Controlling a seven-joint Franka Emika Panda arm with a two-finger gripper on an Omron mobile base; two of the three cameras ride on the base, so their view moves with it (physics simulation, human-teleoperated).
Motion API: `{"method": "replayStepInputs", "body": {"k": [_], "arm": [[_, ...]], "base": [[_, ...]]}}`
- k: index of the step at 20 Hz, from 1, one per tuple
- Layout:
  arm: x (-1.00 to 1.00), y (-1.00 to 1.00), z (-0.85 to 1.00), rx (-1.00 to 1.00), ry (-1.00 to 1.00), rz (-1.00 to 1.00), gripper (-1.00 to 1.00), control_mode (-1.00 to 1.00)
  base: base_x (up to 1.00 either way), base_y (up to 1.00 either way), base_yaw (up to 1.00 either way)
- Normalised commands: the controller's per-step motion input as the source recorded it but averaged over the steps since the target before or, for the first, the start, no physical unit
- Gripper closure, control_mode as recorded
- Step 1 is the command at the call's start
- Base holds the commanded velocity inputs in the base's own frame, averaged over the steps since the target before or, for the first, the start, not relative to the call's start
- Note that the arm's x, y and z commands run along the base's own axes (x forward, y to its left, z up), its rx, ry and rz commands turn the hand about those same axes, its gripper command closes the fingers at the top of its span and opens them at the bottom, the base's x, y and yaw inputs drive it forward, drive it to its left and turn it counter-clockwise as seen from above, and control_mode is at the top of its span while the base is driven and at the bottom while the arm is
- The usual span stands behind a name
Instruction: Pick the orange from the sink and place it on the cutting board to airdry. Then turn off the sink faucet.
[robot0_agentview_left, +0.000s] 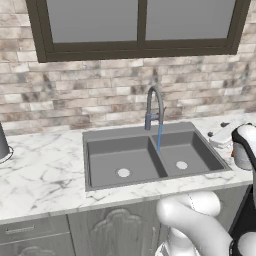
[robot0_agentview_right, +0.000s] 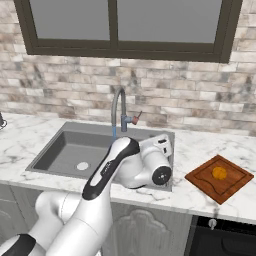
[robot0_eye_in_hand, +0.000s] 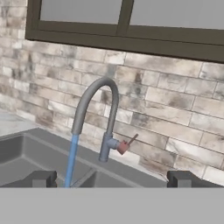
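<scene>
Orange (robot0_agentview_right: 218, 173) resting on cutting board (robot0_agentview_right: 219, 178), faucet (robot0_eye_in_hand: 101, 118) running blue water into sink (robot0_agentview_left: 150, 155), jaws spread open, empty, facing faucet.

The robot's arm (robot0_agentview_right: 107, 172) is made of thick, rounded, glossy white segments like bent tubes, joined by dark grey to black bands at the joints. One long black panel runs along the upper face of the forearm link. The white cylindrical wrist housing (robot0_agentview_right: 159, 170) carries a round black end cap with a small pale dot at its centre. The two small dark grey finger tips (robot0_eye_in_hand: 41, 178) are blocky and square-edged.
</scene>
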Motion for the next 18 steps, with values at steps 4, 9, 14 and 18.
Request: {"method": "replayStepInputs", "body": {"k": [4,9,14,18], "arm": [[0.13,0.00,-0.02,0.01,-0.02,0.14,-1.00,-1.00],[0.25,0.00,-0.01,0.02,0.00,0.08,-1.00,-1.00],[0.31,0.00,-0.07,0.02,0.00,0.04,-1.00,-1.00],[0.49,0.06,-0.11,0.00,0.00,0.00,-1.00,-1.00]], "base": [[0.00,0.00,0.00],[0.00,0.00,0.00],[0.00,0.00,0.00],[0.00,0.00,0.00]]}}
